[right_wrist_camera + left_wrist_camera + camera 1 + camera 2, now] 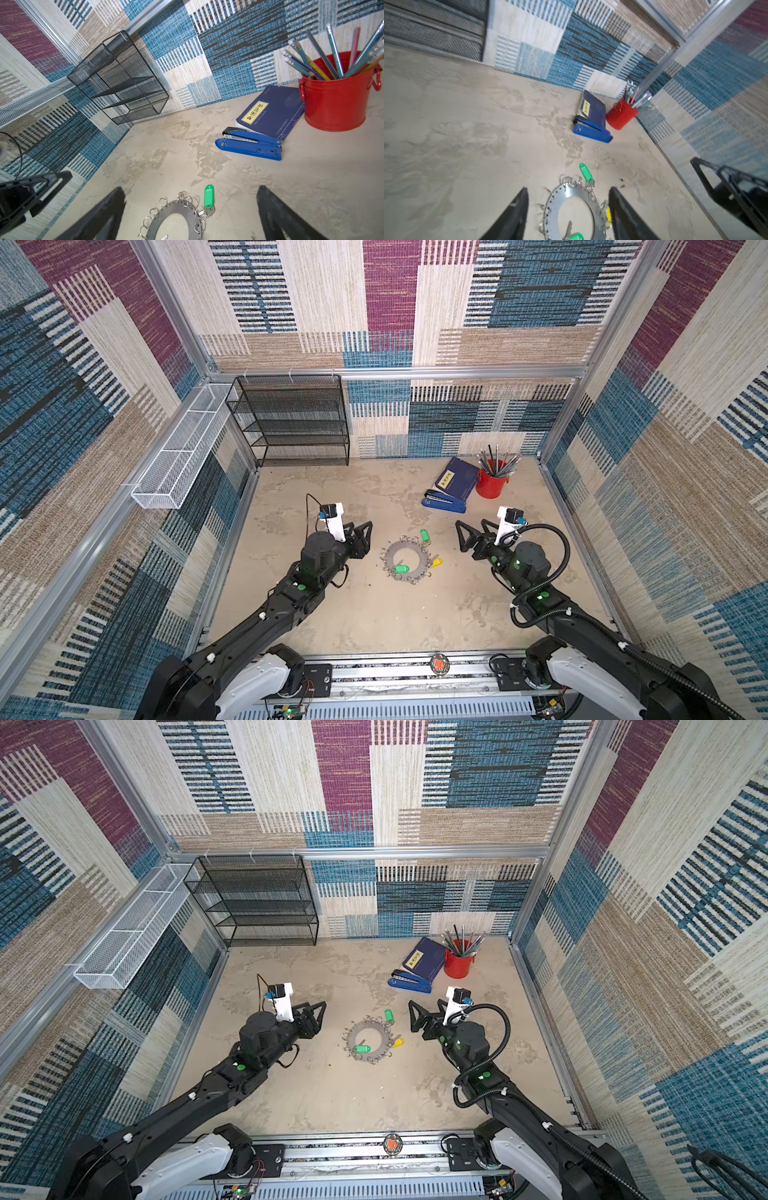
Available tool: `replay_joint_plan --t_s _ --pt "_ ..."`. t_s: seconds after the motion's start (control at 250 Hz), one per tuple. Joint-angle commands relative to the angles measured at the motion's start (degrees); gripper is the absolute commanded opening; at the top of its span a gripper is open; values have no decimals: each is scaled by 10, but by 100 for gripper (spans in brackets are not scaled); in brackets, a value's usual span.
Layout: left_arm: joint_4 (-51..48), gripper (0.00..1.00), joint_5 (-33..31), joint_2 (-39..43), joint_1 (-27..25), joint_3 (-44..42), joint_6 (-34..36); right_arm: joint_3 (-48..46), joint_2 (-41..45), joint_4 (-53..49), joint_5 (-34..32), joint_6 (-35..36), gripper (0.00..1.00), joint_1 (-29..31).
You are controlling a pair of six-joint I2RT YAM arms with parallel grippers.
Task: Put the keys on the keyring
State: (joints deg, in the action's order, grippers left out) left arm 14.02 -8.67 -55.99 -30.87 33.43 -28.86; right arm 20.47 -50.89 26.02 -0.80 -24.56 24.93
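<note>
Nearest the camera, the grey aluminium mounting rail (374,672) carries both arm bases, so each arm reaches the mottled beige tabletop (374,614) from its front edge.

On the left, the left gripper (365,531) hangs just beside the work, spread and empty. The left wrist view shows nothing between its black fingers (518,209).

At centre, the flat grey metal keyring disc (387,560) lies on the table with small split rings fanned round its rim.
- A silver key with a green plastic tag (401,569) lies across the disc's near edge, blade in the central hole. It is judged loose, not threaded.
- A second green-tagged key (424,535) sits at the far rim, apparently hooked to a split ring.
- A yellow-tagged key (436,562) lies at the right rim; attachment cannot be determined.

Behind, a blue metal stapler (444,502) lies well apart.

On the right, the right gripper (470,522) mirrors its partner, wide apart and holding nothing. Both flank the disc, which suggests a two-handed approach: one steadies, one threads.
</note>
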Motion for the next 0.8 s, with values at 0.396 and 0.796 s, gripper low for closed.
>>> replay_joint_plan --t_s 0.396,0.796 --pt "-12 99 -362 -48 87 -25 174 90 24 -88 -176 60 100 -87" --pt "358 100 -231 -229 225 -143 296 -144 -58 325 -263 231 100 -160"
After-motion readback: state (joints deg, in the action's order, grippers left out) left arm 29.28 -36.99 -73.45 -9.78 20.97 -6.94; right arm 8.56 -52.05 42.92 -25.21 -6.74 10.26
